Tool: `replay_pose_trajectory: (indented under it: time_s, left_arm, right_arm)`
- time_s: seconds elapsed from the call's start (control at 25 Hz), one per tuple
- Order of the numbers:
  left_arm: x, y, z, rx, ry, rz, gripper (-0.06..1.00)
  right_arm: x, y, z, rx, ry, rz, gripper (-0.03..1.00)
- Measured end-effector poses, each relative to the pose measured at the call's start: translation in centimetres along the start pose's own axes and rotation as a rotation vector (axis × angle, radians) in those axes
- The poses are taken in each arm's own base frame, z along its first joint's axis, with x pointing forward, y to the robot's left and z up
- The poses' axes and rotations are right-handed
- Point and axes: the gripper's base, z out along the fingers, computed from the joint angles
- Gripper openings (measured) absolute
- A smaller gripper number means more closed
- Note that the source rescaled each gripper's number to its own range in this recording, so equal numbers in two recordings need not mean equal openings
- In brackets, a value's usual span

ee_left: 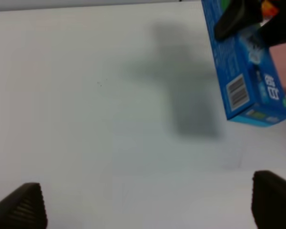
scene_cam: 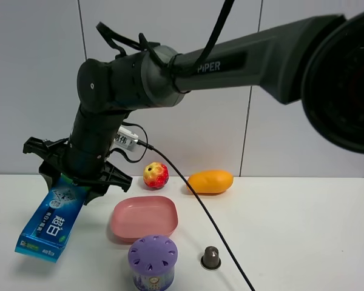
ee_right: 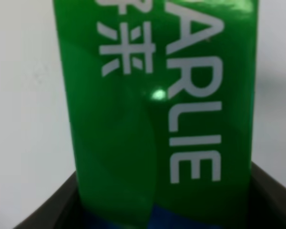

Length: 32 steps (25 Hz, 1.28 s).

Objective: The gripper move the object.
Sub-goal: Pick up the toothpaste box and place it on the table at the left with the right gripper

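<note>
A long rectangular cardboard toothpaste box (scene_cam: 48, 224), blue on its lower part with white lettering and a barcode on one side (ee_left: 245, 71), turns green toward its upper end, where white "ARLIE" letters show (ee_right: 157, 119). It hangs tilted at the left of the white desk (scene_cam: 303, 230), upper end leaning toward the middle. The lower end looks just clear of the surface, as its shadow lies apart from it in the left wrist view.

The black claw-like right end effector (scene_cam: 73, 173), reaching across from the right, is clamped on the box's upper end. Its dark jaws press both sides of the green part (ee_right: 162, 205).

The left end effector (ee_left: 148, 202) hovers over bare desk with its ribbed black fingers (ee_left: 24, 207) spread wide and nothing between them.

Just beside the box lies a pink square plastic plate (scene_cam: 144, 217). In front of the plate stand a purple round canister with a perforated top (scene_cam: 152, 260) and a small dark brown capsule (scene_cam: 210, 258). Behind it sit a red and yellow apple (scene_cam: 156, 175) and an orange mango (scene_cam: 210, 181). A black cable (scene_cam: 200, 212) trails from the arm across the desk.
</note>
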Motion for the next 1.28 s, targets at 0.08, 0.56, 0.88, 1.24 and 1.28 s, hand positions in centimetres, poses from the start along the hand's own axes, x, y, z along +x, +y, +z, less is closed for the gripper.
replay_pose_trajectory:
  time_s: [0.08, 0.56, 0.88, 1.24, 1.28]
  left_arm:
    - [0.0, 0.0, 0.0, 0.000, 0.000, 0.000, 1.00]
    - [0.0, 0.0, 0.0, 0.000, 0.000, 0.001, 1.00]
    - [0.0, 0.0, 0.0, 0.000, 0.000, 0.001, 1.00]
    - [0.0, 0.0, 0.0, 0.000, 0.000, 0.000, 1.00]
    - [0.0, 0.0, 0.0, 0.000, 0.000, 0.000, 1.00]
  right_arm:
    - [0.2, -0.3, 0.9, 0.006, 0.004, 0.002, 0.00]
    - [0.5, -0.7, 3.1, -0.037, -0.021, -0.048, 0.00]
    - [0.5, -1.3, 3.2, 0.022, -0.012, 0.000, 0.00]
    - [0.5, -1.9, 3.5, 0.077, -0.023, 0.041, 0.00]
    - [0.6, -2.0, 3.8, 0.077, -0.018, 0.046, 0.00]
